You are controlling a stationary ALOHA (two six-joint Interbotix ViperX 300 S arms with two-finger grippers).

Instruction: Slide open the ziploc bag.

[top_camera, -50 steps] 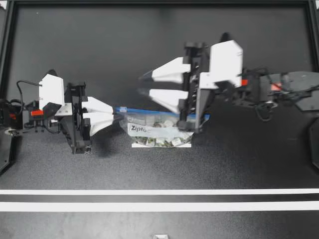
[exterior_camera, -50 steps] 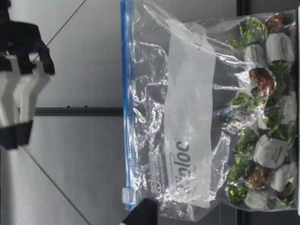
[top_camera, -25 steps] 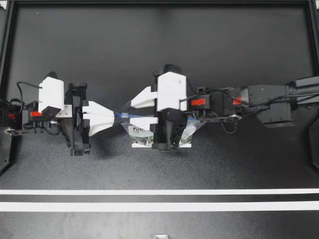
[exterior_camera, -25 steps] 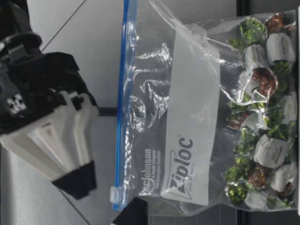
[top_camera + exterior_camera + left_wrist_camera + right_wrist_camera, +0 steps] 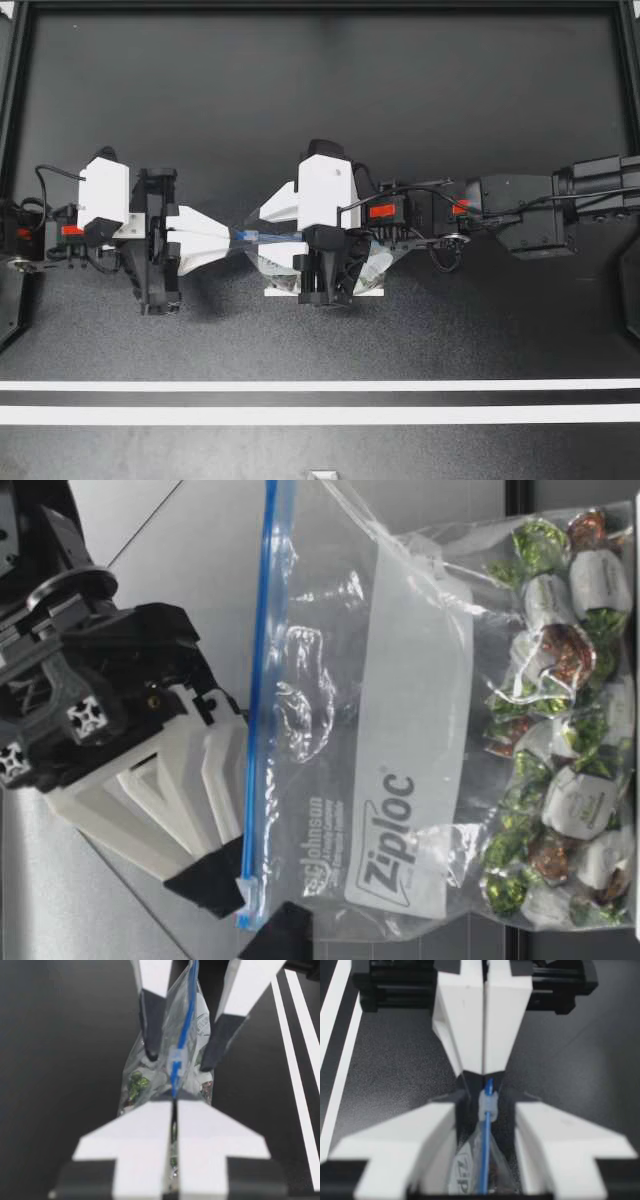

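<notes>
Upright, the candy-filled ziploc bag [image 5: 400, 730] is pinched by my left gripper [image 5: 232, 237], its slider [image 5: 243, 888] inside my spread right gripper [image 5: 256, 241].

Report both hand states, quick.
Left hand: shut on the ziploc bag at its zipper end.
Right hand: open, straddling the slider.
</notes>
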